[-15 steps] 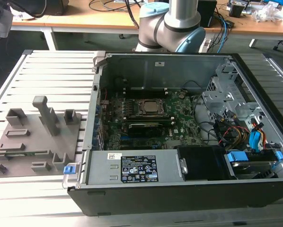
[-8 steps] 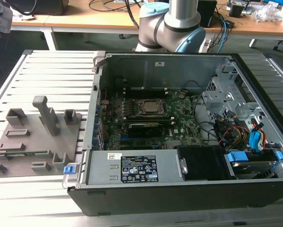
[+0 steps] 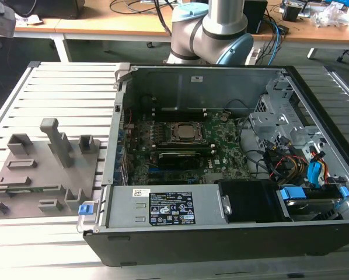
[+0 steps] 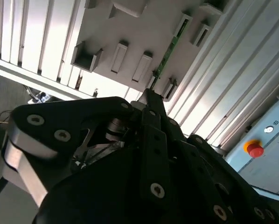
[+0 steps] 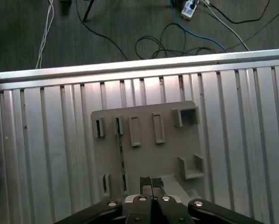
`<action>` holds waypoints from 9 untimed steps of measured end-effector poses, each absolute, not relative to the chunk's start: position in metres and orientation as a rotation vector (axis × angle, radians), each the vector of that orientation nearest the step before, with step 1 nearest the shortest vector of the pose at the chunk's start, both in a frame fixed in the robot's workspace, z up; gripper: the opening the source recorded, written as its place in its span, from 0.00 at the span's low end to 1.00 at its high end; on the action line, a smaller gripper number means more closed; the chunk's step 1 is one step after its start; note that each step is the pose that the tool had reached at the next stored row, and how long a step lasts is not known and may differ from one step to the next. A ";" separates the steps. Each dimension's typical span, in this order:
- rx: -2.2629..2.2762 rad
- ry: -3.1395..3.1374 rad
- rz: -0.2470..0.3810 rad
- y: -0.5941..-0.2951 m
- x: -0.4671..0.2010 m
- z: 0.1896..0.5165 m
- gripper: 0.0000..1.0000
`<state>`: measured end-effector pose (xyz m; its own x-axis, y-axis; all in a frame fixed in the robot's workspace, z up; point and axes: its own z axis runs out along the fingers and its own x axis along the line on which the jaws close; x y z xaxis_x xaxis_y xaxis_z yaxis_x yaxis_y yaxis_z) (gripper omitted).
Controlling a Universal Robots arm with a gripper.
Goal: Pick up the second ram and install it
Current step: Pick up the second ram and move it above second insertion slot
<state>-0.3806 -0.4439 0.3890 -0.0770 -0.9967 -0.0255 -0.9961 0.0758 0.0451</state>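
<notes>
The second ram (image 5: 121, 154) stands on edge in the gray holder plate (image 5: 149, 158). The gripper (image 5: 151, 183) hangs over the plate, pinched closed, holding nothing.

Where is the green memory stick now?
In the first wrist view the second ram stands on edge in the grey holder plate, at the exterior view's left.

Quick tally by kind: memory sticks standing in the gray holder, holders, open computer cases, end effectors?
memory stick in the holder: 1
gray holder: 1
open computer case: 1
end effector: 1
Total: 4
</notes>
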 end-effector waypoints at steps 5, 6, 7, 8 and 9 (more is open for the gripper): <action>2.256 -2.164 -0.078 -0.444 -0.381 0.389 0.11; 2.285 -2.132 -0.077 -0.444 -0.381 0.389 0.11; 2.304 -2.110 -0.077 -0.444 -0.381 0.389 0.11; 2.336 -2.074 -0.077 -0.444 -0.381 0.389 0.11; 2.359 -2.048 -0.076 -0.444 -0.381 0.389 0.11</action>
